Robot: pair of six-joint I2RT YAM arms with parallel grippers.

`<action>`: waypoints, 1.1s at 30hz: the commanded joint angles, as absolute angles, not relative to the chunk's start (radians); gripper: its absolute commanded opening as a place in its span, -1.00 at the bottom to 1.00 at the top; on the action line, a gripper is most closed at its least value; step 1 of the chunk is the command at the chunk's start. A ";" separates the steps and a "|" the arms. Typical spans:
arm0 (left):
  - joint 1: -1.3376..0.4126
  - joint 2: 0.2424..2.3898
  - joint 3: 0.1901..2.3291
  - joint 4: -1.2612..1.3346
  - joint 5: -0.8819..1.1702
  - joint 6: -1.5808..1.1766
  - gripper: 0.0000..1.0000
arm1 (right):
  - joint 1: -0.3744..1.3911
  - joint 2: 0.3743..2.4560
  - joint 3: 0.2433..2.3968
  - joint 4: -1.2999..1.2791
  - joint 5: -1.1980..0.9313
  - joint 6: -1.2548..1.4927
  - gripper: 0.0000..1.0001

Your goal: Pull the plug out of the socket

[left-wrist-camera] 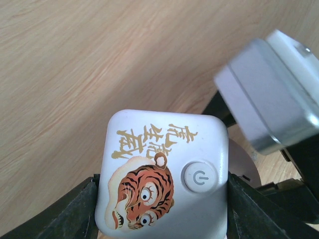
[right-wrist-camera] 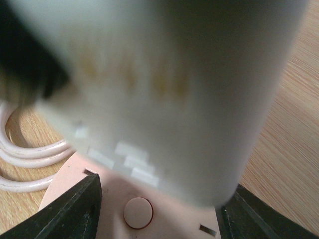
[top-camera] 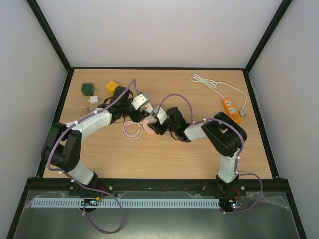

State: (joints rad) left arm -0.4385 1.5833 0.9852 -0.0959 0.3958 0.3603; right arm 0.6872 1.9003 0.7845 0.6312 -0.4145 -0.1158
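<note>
A white plug block (left-wrist-camera: 164,169) with a tiger picture and a power button sits between the black fingers (left-wrist-camera: 70,214) of my left gripper (left-wrist-camera: 162,199), which is shut on it. My right gripper (right-wrist-camera: 159,209) is shut on a pink socket (right-wrist-camera: 174,221) with a round button. The white block looms blurred right over it (right-wrist-camera: 159,89); I cannot tell whether they are still joined. In the top view the two grippers, left (top-camera: 143,105) and right (top-camera: 154,123), meet at the table's middle by the pink socket (top-camera: 148,123).
The socket's coiled pale cable (top-camera: 132,130) lies just left of the grippers. An orange power strip (top-camera: 232,109) with a white cord (top-camera: 209,82) lies at the back right. A green cube (top-camera: 88,88) and a yellow cube (top-camera: 111,86) sit at the back left.
</note>
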 commanded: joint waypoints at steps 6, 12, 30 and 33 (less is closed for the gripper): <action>-0.195 1.694 1.131 -0.122 0.598 0.241 -0.92 | 0.681 1.928 0.770 0.439 -0.391 -0.122 0.23; -0.057 1.857 1.254 -0.152 0.741 0.169 -0.87 | 0.681 1.907 0.778 0.419 -0.400 -0.131 0.23; 0.093 2.057 1.349 -0.222 0.777 0.046 0.13 | 0.649 1.791 0.889 0.217 -0.436 -0.176 0.64; 0.097 2.031 1.337 -0.218 0.715 0.017 0.42 | 0.676 1.795 0.945 0.190 -0.412 -0.186 0.70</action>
State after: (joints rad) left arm 0.0837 2.0590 1.3369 -0.1955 0.7940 0.0593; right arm 0.6487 1.8103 0.8730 0.2981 -0.4416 -0.1650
